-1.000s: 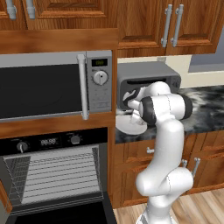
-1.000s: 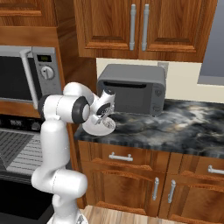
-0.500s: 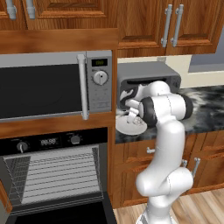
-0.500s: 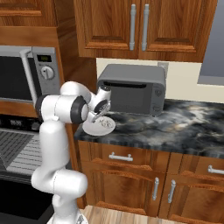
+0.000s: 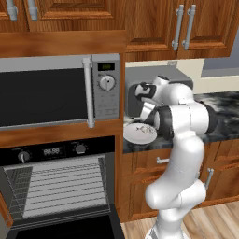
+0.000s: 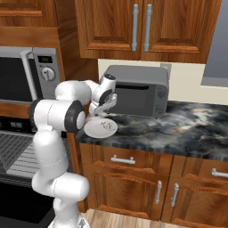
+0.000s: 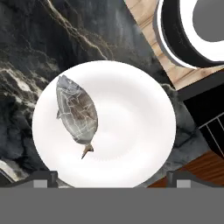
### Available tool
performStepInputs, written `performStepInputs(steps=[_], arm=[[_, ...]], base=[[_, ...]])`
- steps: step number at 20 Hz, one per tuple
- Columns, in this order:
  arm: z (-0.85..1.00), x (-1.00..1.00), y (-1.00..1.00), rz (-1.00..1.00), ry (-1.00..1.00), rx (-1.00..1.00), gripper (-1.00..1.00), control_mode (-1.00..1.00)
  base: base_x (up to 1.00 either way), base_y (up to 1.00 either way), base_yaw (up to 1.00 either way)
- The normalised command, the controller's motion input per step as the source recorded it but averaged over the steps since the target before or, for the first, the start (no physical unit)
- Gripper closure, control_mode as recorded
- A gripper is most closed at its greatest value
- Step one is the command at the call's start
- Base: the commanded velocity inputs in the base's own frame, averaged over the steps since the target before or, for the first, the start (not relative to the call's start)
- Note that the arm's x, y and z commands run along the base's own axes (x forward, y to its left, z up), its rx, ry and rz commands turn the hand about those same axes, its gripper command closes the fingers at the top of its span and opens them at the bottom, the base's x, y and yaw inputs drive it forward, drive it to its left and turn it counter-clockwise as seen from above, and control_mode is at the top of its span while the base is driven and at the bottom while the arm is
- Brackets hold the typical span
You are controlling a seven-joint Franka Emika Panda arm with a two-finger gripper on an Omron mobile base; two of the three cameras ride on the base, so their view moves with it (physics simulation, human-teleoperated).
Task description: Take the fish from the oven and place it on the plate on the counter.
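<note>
Gripper (image 7: 112, 177) hangs above the plate (image 7: 131, 131), fingers spread wide, nothing between them. Fish (image 7: 77, 113) lies flat on the plate, off to one side under the gripper, inside the rim, tail toward the fingertips. Plate sits on the counter (image 6: 178, 129) at its edge nearest the oven (image 5: 56, 186), directly below the gripper (image 6: 107, 101). Oven door is open, racks showing.
</note>
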Motion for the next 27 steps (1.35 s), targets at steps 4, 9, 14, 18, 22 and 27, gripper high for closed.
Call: performStepInputs(steps=[4,9,14,18,22,27], arm=[[0.67,-0.65,-0.37,-0.27,0.03,0.00,-1.00,-1.00],[0.58,-0.84,-0.35,-0.25,0.00,0.01,-1.00,-1.00],[0.49,-0.99,-0.25,-0.21,0.00,0.02,-1.00,-1.00],[0.62,-1.00,-0.18,-0.11,-0.03,0.01,-1.00,-1.00],[0.70,-0.94,0.00,-0.04,-0.01,0.00,-1.00,-1.00],[0.72,-0.68,0.22,-0.06,0.00,-0.03,-1.00,-1.00]], base=[[0.00,0.00,0.00],[0.00,0.00,0.00],[0.00,0.00,0.00],[0.00,0.00,0.00],[0.00,0.00,0.00],[0.00,0.00,0.00]])
